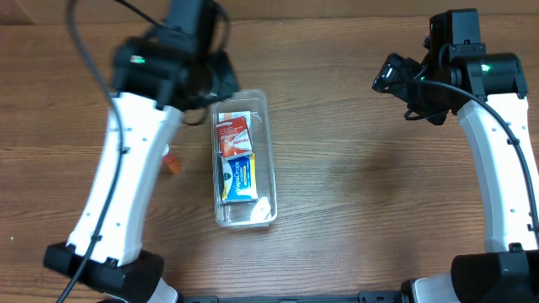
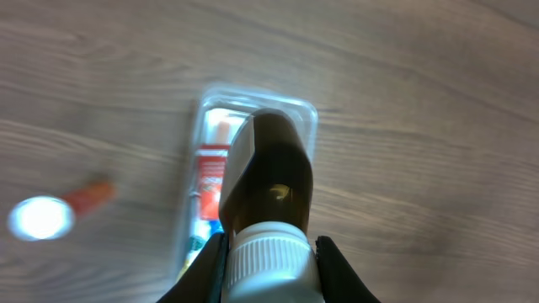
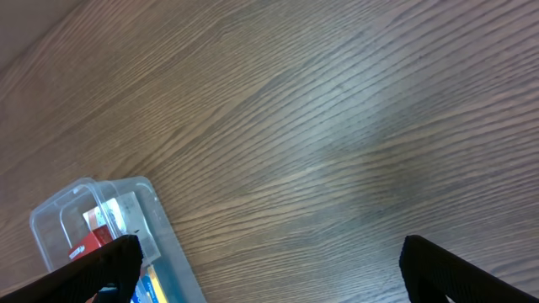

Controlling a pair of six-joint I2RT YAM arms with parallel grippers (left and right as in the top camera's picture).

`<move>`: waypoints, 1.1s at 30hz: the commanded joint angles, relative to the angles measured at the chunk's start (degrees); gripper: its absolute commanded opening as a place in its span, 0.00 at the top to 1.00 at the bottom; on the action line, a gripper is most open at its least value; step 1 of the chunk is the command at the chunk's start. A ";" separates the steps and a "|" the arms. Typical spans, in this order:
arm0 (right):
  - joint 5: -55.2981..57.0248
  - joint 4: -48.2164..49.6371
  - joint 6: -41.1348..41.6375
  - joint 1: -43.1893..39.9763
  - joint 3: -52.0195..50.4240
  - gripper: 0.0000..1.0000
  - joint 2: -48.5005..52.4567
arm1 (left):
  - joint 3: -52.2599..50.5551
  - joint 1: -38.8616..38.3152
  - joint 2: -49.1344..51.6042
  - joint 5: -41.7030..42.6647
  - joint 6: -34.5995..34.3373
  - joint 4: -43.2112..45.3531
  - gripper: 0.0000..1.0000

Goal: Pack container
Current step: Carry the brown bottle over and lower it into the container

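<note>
The clear plastic container (image 1: 267, 126) lies on the wooden table at centre left, holding a red box (image 1: 232, 133) and a blue and yellow box (image 1: 239, 176). My left gripper (image 2: 269, 261) is shut on the white ribbed cap of a brown bottle (image 2: 268, 181) and holds it above the container's far end (image 2: 307, 114). In the overhead view the left arm hides the bottle. My right gripper (image 3: 269, 261) is open and empty, high over bare table to the right of the container (image 3: 164, 223).
A small orange item (image 1: 173, 165) lies on the table left of the container, beside the left arm; it also shows blurred in the left wrist view (image 2: 87, 195). Bare wood lies between the container and the right arm.
</note>
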 commanded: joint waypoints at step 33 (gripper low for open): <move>-0.09 0.28 0.24 -0.09 0.44 0.00 -0.24 | -22.32 -3.32 -0.39 1.73 -6.82 27.47 0.43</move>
